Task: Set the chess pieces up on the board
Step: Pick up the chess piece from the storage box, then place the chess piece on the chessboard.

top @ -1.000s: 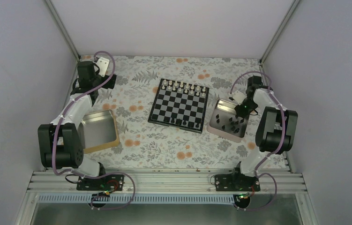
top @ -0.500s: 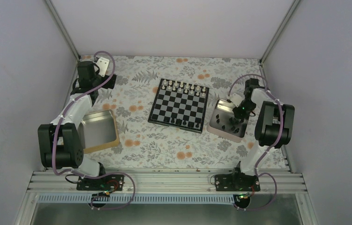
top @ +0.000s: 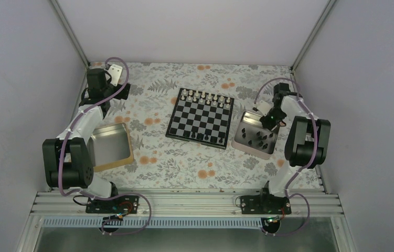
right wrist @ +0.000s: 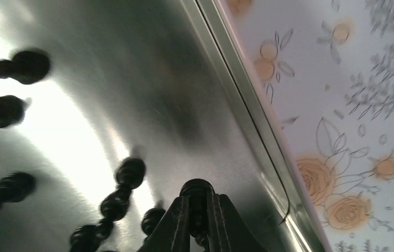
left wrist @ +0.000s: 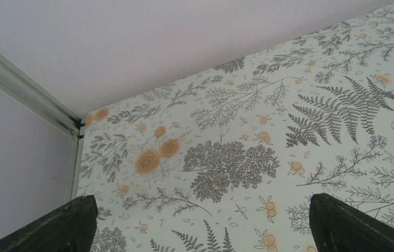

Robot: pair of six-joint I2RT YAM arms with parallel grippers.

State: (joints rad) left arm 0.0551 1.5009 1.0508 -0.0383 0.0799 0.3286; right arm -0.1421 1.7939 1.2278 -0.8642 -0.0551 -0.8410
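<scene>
Low in the wrist frame, my right hand [right wrist: 200, 203] clamps a black piece [right wrist: 197, 188]; I'd lift it straight out of the tin [right wrist: 147, 89] before crossing to the board [top: 200, 118].

Silver tin [right wrist: 131, 68]: bare metal, smooth, polished enough to throw bright glare and blurred reflections. Loose black chess pieces [right wrist: 124, 181] lying in it: smooth, glossy, plastic-looking. The black chess piece [right wrist: 197, 190] pinched in the right gripper [right wrist: 199, 210]: same gloss on its rounded head. Fingers [right wrist: 176, 228] of that gripper: dull black, matt. Fingers [left wrist: 53, 226] of the left gripper [left wrist: 200, 223]: dark, matt, faintly grainy. Table cover [left wrist: 236, 121]: flat, matt floral print; paper or cloth, I cannot tell. Chessboard [top: 200, 118]: smooth, silvery checks with a light sheen. Gold-rimmed tin [top: 105, 142]: dull grey metal inside. Frame rail [top: 184, 202]: ridged bare aluminium.
</scene>
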